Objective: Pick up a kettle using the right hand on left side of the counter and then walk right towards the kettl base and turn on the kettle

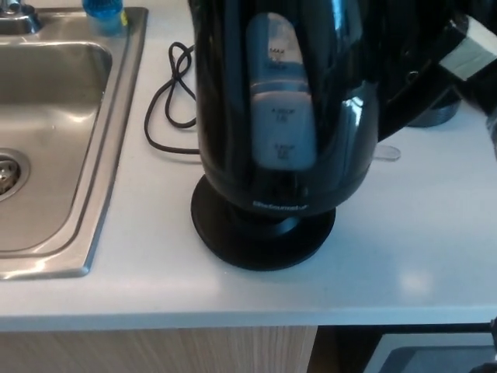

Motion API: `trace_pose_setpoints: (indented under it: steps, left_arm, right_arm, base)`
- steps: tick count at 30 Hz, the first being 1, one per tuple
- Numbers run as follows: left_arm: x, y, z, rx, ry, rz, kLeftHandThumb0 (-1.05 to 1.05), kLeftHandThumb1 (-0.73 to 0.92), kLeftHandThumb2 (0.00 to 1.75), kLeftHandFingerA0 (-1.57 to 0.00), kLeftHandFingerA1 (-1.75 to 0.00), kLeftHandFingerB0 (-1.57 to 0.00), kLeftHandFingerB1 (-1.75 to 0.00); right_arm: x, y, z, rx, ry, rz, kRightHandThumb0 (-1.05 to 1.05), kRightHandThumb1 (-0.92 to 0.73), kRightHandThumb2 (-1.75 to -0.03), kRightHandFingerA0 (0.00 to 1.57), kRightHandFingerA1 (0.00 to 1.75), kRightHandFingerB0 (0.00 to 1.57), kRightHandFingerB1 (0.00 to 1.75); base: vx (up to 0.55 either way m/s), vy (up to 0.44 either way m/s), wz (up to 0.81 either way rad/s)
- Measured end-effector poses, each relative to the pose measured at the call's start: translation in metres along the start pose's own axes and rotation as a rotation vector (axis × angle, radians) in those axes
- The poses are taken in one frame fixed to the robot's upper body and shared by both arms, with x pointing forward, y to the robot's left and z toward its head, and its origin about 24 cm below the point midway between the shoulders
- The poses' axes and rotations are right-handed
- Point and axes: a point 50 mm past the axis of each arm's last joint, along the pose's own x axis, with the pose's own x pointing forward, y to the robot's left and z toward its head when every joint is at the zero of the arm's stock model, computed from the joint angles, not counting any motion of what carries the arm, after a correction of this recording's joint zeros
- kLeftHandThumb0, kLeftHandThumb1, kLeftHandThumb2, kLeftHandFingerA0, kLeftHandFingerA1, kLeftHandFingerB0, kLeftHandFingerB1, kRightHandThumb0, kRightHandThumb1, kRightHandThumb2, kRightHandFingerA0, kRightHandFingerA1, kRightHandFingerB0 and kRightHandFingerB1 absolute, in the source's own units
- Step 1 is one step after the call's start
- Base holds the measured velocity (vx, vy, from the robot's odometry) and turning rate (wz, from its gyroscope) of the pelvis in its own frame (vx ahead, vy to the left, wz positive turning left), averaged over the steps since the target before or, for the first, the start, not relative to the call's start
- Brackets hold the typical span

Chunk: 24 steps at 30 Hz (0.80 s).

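Hovering kettle [283,109] above base [264,233]; right hand [458,54] grip unclear.

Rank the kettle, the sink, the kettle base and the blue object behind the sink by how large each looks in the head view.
1. Kettle: largest, though nearness to the camera inflates it.
2. Sink: cropped by the frame, so its rank against the kettle is unsure.
3. Kettle base: partly hidden under the kettle.
4. Blue object: smallest, cropped.

A stainless steel sink [46,140] fills the nine o'clock side of the pale countertop [419,233]; a blue-capped bottle [103,13] stands at eleven o'clock.
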Motion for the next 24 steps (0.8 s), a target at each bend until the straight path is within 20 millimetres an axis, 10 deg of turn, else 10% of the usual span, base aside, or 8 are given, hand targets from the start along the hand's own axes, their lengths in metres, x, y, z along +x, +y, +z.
trace_pose_setpoints:
  steps: [24]
  left_arm:
    - [0.001,-0.004,0.004,-0.004,-0.019,-0.014,0.38,0.57,1.24,-0.93,-1.06,-0.82,-0.95]
  right_arm:
    - [0.011,0.000,-0.038,-0.039,0.062,-0.064,-0.21,-0.37,-1.52,1.07,1.75,0.84,1.68]
  base:
    - [0.00,0.000,0.00]
